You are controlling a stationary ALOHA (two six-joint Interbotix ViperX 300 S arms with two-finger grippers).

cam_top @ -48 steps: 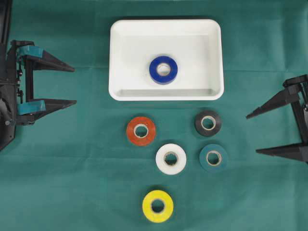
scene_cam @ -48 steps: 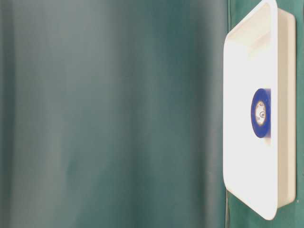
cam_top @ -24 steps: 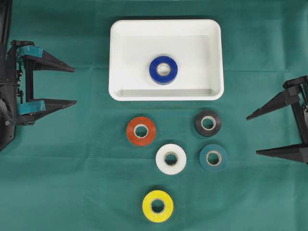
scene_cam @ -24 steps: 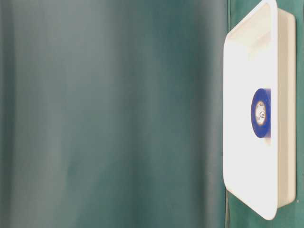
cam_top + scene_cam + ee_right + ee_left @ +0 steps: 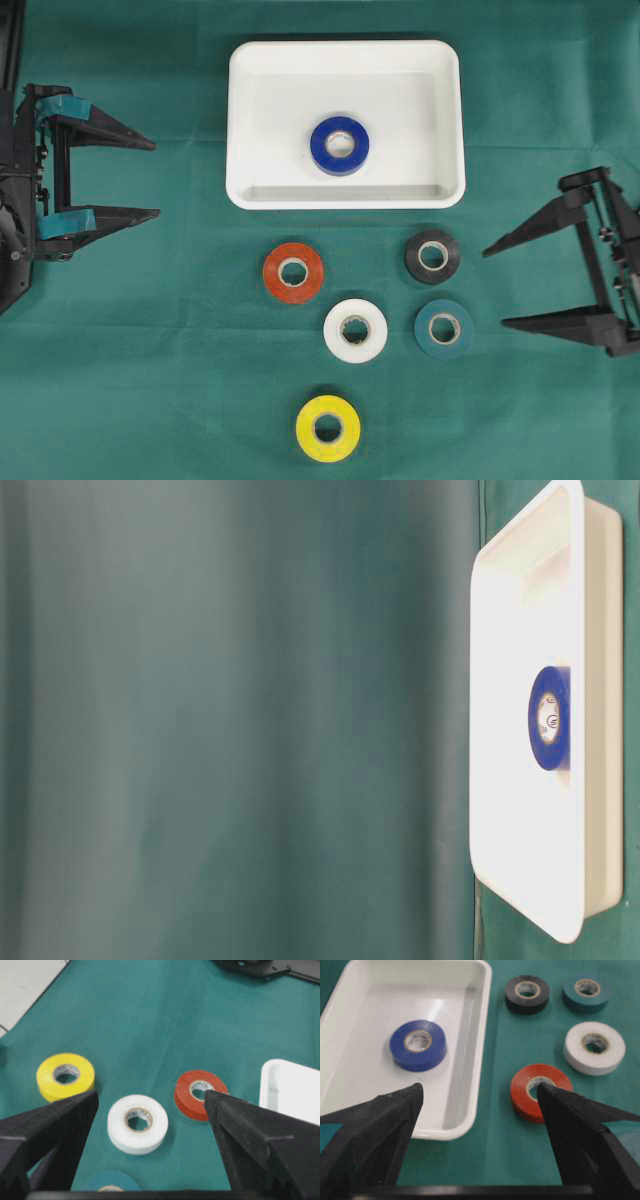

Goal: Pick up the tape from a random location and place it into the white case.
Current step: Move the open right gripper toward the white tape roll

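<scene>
The white case (image 5: 440, 60) lies at the top middle of the green cloth, with a blue tape roll (image 5: 339, 145) inside it. Below the case lie loose rolls: red (image 5: 293, 271), black (image 5: 432, 256), white (image 5: 355, 330), teal (image 5: 444, 328) and yellow (image 5: 327, 428). My left gripper (image 5: 152, 178) stands open at the left edge, level with the case, holding nothing. My right gripper (image 5: 495, 287) is open at the right, its tips a short way right of the black and teal rolls. The right wrist view shows the white roll (image 5: 137, 1123) between the open jaws.
Green cloth (image 5: 150, 350) covers the whole table. The table-level view shows only the case (image 5: 500, 610) on edge with the blue roll (image 5: 548, 718), beside a blurred green backdrop.
My right gripper has moved left toward the black and teal rolls, still open. The left gripper and all the rolls are where they were.
</scene>
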